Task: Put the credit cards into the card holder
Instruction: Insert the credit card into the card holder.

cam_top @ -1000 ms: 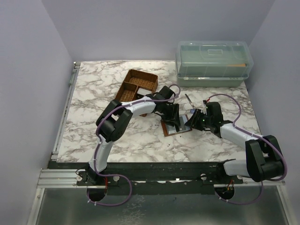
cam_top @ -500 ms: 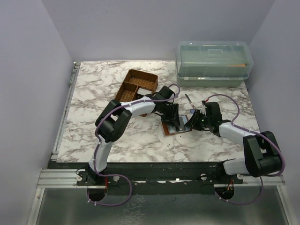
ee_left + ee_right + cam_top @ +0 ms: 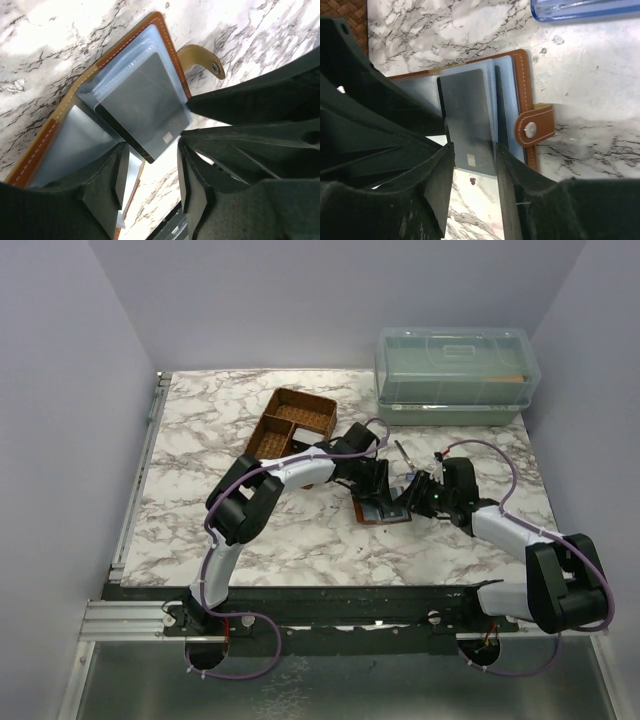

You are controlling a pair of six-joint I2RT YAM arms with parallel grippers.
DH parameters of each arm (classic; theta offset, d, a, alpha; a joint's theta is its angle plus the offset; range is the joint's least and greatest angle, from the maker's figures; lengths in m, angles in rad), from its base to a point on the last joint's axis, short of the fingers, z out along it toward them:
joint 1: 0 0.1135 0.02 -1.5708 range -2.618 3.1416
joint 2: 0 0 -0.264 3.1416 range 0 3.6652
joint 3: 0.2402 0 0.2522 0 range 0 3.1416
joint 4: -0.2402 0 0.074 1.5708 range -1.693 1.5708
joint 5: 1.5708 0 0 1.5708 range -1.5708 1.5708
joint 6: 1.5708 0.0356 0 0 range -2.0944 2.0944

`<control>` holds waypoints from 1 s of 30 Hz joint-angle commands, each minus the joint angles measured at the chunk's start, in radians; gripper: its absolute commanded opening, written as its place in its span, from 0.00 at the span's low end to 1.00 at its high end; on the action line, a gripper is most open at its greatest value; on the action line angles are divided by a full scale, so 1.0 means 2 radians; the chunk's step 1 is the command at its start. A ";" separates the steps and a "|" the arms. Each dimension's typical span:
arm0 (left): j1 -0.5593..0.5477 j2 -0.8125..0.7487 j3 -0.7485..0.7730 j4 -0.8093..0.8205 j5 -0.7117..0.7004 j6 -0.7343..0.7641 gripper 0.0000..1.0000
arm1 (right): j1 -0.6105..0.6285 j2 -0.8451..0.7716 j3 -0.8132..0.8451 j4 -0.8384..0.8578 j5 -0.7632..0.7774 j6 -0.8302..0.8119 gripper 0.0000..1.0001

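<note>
The brown card holder (image 3: 384, 512) lies open on the marble between my two grippers. Its stitched edge and clear pockets show in the left wrist view (image 3: 171, 47) and the right wrist view (image 3: 524, 75). A dark grey credit card (image 3: 467, 105) sits partly inside a clear pocket, its free end sticking out (image 3: 145, 107). My right gripper (image 3: 474, 170) is open, its fingers on either side of the card's free end. My left gripper (image 3: 150, 175) is open over the holder's other side, the card's corner just ahead of its fingertips. In the top view the left gripper (image 3: 374, 492) and right gripper (image 3: 411, 498) face each other.
A brown divided basket tray (image 3: 295, 420) stands behind the left arm. A clear lidded container (image 3: 455, 375) is at the back right. A thin dark tool (image 3: 402, 453) lies behind the holder. A pale blue flat edge (image 3: 585, 9) shows beyond the holder's snap strap (image 3: 535, 127).
The card holder and my left gripper have shifted a little to the right. The right gripper has hardly moved.
</note>
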 commanded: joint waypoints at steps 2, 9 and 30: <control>0.009 -0.031 -0.036 0.012 0.021 0.005 0.52 | 0.002 -0.032 -0.001 -0.022 0.022 0.004 0.46; 0.015 -0.050 -0.035 0.003 0.049 0.008 0.50 | 0.002 -0.039 -0.004 -0.028 0.013 0.008 0.48; 0.017 0.016 -0.022 0.037 0.045 0.002 0.06 | 0.002 -0.017 -0.003 -0.009 0.018 0.015 0.54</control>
